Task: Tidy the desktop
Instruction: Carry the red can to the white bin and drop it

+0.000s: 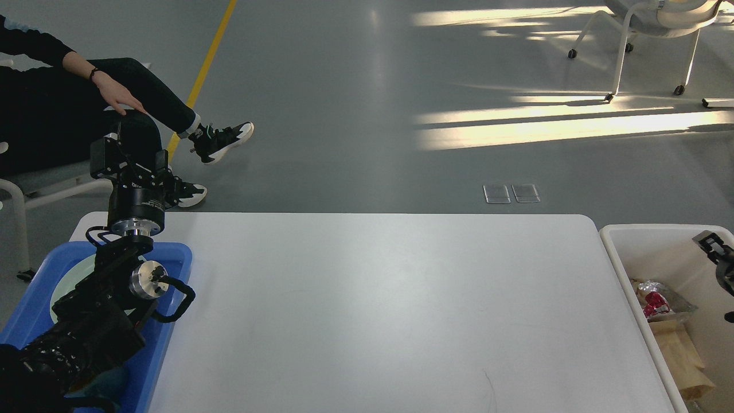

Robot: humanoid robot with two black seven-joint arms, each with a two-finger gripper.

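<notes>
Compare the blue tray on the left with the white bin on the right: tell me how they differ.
The blue tray is bright blue and shallow; the white bin is white with taller walls. The blue tray holds a pale round plate, partly hidden by the left arm; the white bin holds a red item, clear wrapping and brown cardboard pieces. The blue tray rests on the desktop; the white bin stands beside it. Both are open-topped.

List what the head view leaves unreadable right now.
- Left gripper: dark, against the seated person's dark trousers; fingers indistinguishable.
- Right gripper: cut by the right edge.
- Blue tray: contents covered by the left arm.
- White bin: lower part cut by the frame edge.
</notes>
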